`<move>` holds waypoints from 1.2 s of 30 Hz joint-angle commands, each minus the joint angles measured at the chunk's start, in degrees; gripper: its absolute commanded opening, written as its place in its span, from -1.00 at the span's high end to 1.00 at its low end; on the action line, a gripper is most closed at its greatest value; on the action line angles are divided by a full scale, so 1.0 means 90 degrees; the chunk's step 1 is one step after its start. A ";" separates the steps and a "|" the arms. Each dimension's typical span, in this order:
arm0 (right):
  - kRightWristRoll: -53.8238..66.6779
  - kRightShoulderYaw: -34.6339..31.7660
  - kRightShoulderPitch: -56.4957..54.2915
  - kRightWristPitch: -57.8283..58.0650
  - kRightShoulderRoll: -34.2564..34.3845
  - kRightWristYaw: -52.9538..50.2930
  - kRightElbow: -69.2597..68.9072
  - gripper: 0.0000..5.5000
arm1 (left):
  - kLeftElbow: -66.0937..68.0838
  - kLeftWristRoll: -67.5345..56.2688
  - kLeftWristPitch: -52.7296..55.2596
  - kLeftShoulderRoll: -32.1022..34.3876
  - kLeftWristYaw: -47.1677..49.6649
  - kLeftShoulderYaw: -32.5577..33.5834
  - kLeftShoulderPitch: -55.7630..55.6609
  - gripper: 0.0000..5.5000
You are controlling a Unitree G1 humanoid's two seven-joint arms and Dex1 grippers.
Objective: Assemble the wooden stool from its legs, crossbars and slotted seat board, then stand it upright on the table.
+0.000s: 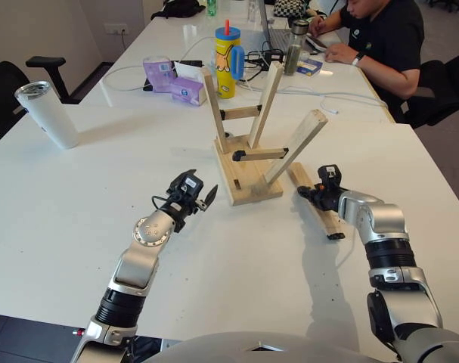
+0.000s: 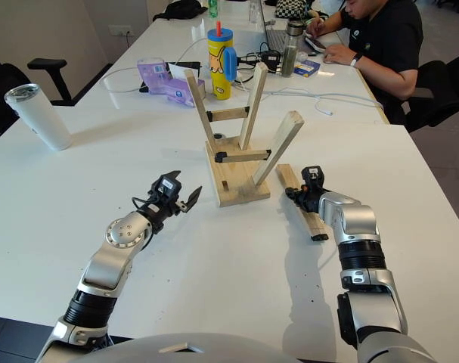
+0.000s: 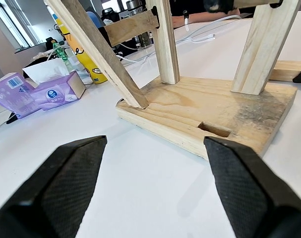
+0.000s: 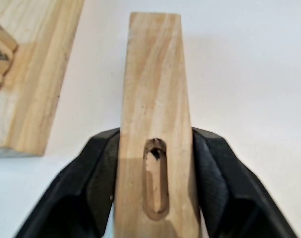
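The desk (image 1: 78, 227) is noted beneath both tools. The seat board (image 1: 248, 185) is found flat on it, between the tools and just ahead of the left tool (image 1: 197, 190). Three legs (image 1: 265, 102) are seen standing up from the board at a tilt, two joined by a crossbar, the third holding another crossbar by one end. One empty slot (image 3: 214, 130) is recorded at the board edge facing the left tool. A white tumbler (image 1: 48, 113) is observed well apart, out beyond the left tool's outer side. A loose leg (image 4: 155, 89) is found flat on the desk, just beside the board on the right tool's side. The right tool (image 4: 156, 168) is closed on this leg, gripped across its width near the middle. The left tool is held wide apart, with nothing gripped, just above the desk.
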 commanded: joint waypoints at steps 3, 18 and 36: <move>-0.0292 -0.0496 -0.0518 -0.1523 0.0172 -0.0630 0.0284 0.26 | -0.0047 -0.0124 0.0001 -0.0075 0.0085 0.0198 -0.0104 -0.32; -0.0081 -0.0953 -0.2753 -0.4150 0.0114 -0.0387 -0.0988 0.26 | -0.1503 -0.2832 0.1335 -0.0963 0.0487 0.1984 -0.1708 -0.32; 0.0678 0.0667 -0.2058 -0.3409 0.0254 0.1757 -0.3501 0.26 | -0.1813 -0.8014 0.2532 -0.1647 0.1975 0.2715 -0.3298 -0.32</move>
